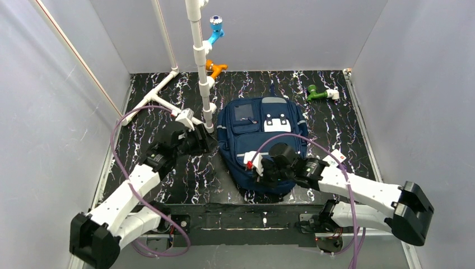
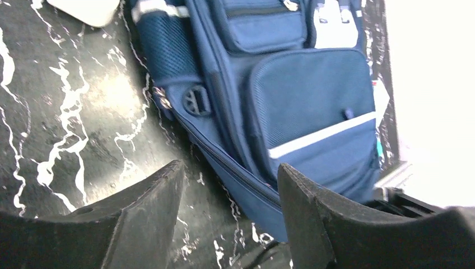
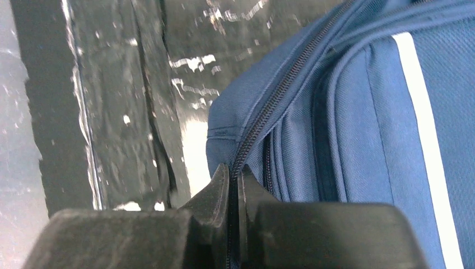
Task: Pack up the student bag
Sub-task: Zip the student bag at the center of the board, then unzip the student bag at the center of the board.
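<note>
Top external view and the student bag (image 1: pixel 235 140) lies flat in the middle of the black, white-veined table (image 1: pixel 185 174), front face up, its top end toward the back wall. Navy-blue fabric all over, a white patch with black dots (image 1: pixel 277 120) high on the front, a small pocket beside it, a thin pale stripe crossing lower down. Left gripper (image 1: pixel 208 143) sits just off the bag's left side; right gripper (image 1: pixel 259 172) is over the lower front, near the bottom corner.

Over to the left wrist: the left gripper (image 2: pixel 231 168) has its two black fingers standing well apart, nothing between them but table (image 2: pixel 84 112) and the bag's edge beyond. Nice look at the student bag (image 2: pixel 313 112) here: a dark mesh side pocket (image 2: pixel 165 47), stacked front zip pockets, the grey stripe (image 2: pixel 319 134) slanting across the biggest one, the white patch (image 2: pixel 336 25) at the top edge of the picture.

Right wrist now: the right gripper (image 3: pixel 234 174) is pinched to a sliver, and the main zip (image 3: pixel 280 95) of the student bag (image 3: pixel 364 140) runs straight down into that gap at the bag's corner. Whether it is the pull or just the seam in there, I cannot tell. Stripe (image 3: pixel 420 112) looks bright white from this side, glossy table (image 3: pixel 123 112) to the left
</note>
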You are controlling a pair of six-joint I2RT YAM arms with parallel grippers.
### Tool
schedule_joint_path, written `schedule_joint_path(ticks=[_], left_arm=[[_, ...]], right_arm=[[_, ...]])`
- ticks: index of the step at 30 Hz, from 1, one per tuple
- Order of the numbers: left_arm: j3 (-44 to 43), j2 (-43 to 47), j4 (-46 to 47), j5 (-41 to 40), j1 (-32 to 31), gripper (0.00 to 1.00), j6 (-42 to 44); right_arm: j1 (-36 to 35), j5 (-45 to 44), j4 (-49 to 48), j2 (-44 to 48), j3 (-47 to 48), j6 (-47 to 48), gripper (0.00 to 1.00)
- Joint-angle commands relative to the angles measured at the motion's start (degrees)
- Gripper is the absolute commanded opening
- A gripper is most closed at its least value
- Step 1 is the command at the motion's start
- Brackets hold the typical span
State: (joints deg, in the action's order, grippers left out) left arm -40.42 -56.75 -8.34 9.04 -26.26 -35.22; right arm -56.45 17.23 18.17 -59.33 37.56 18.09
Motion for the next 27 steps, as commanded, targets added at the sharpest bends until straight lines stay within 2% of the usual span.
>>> schedule_joint_path(ticks=[1, 3, 7, 13, 18, 21, 24, 27], left_arm=[[2.87, 6.72, -4.57, 6.25, 0.03, 0.62, -2.34], [4.12, 9.2, -4.21, 8.29, 0.0, 0.63, -4.35], [6.16, 12.53, -2.75, 11.19, -0.02, 0.64, -8.96], [6.9, 16.47, -5.05, 9.72, -0.02, 0.64, -8.89], [4.82, 16.78, -7.42, 9.06, -0.02, 0.64, -7.61], [3.79, 17.07, -9.17, 8.62, -0.02, 0.65, -6.7], [4.06, 17.72, -9.0, 8.74, 0.01, 0.65, -7.19], [4.3, 17.9, -8.55, 9.59, -0.02, 0.66, -7.7]], right_arm=[[-5.59, 0.88, -21.03, -5.16, -0.68, -12.2, 0.11], [-8.0, -2.59, -24.08, -9.81, 0.67, -15.52, 0.11], [-11.06, -6.71, -22.43, -20.88, 7.52, -18.81, 0.11], [-12.46, -8.06, -20.25, -28.7, 13.91, -20.94, 0.13], [-12.46, -12.09, -16.03, -32.2, 19.09, -22.84, 0.32], [-12.46, -11.33, -11.5, -34.0, 21.84, -21.96, 0.39], [-12.46, -11.15, -9.7, -32.84, 22.74, -21.34, 0.46], [-12.32, -14.31, -7.64, -29.99, 23.46, -20.95, 0.61]])
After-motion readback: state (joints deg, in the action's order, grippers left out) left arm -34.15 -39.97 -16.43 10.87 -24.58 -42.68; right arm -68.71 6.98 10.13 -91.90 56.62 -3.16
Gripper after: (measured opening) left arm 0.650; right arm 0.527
